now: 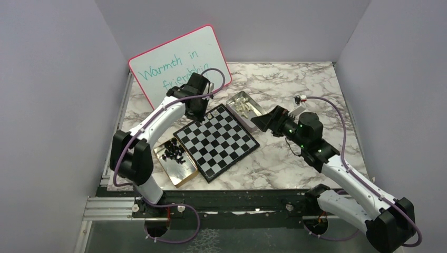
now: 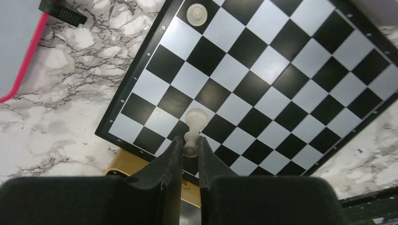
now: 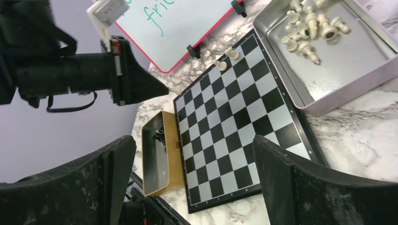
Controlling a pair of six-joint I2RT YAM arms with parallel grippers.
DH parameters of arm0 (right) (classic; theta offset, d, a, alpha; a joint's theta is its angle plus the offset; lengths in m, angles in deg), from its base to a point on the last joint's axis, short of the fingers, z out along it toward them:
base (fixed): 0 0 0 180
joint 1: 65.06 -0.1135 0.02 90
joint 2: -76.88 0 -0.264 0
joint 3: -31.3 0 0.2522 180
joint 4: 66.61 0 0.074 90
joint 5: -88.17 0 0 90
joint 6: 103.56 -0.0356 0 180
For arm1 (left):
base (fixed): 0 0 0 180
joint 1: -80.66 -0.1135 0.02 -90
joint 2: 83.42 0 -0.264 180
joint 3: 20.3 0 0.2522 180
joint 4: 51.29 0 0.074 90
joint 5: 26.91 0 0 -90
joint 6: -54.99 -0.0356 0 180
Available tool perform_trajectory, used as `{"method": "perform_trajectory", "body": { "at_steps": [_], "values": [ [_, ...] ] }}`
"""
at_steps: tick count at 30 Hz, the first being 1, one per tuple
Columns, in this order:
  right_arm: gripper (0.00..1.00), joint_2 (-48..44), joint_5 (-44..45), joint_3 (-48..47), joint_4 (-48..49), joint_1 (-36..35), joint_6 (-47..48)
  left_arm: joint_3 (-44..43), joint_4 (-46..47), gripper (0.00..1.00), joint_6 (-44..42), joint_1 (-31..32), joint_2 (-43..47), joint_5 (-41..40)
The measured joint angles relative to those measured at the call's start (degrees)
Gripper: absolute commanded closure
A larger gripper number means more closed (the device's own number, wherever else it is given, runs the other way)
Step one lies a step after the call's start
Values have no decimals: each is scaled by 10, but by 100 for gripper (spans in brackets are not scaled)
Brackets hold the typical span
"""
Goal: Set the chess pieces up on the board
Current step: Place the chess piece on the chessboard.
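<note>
I am pinching a cream-white chessman (image 2: 196,120) in my left gripper (image 2: 189,140) above the board (image 2: 263,70), while my right gripper (image 3: 195,183) is hanging with its jaws spread wide and nothing between them.

In the left wrist view the chessman is sitting at lower centre, clamped between both fingertips over the squares near the board's lower-left edge (whether it is touching the surface I cannot tell), and a second cream-white piece (image 2: 196,13) is standing on a square at the top of the frame. From the top camera, the board is lying at centre on the marble table (image 1: 295,84), the spare cream-white pieces (image 1: 243,105) are lying in a silver tin (image 1: 256,110) just upper right of it, and the black pieces (image 1: 174,152) are filling a gold tin (image 1: 184,171) at its lower left.
</note>
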Motion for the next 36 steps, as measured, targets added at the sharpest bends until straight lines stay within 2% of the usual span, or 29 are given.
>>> {"method": "perform_trajectory", "body": {
  "at_steps": [5,16,23,36],
  "values": [
    [0,-24,14,11,-30,0,20,-34,-22,94,-11,-4,-80,-17],
    [0,-57,40,12,-62,0,46,-110,-43,94,-24,-7,-171,-50],
    [0,-66,54,12,-77,0,56,-118,-52,93,-28,-8,-211,-52],
    [0,-83,69,17,-85,0,61,-155,-60,90,-36,-8,-234,-77]
  ]
}}
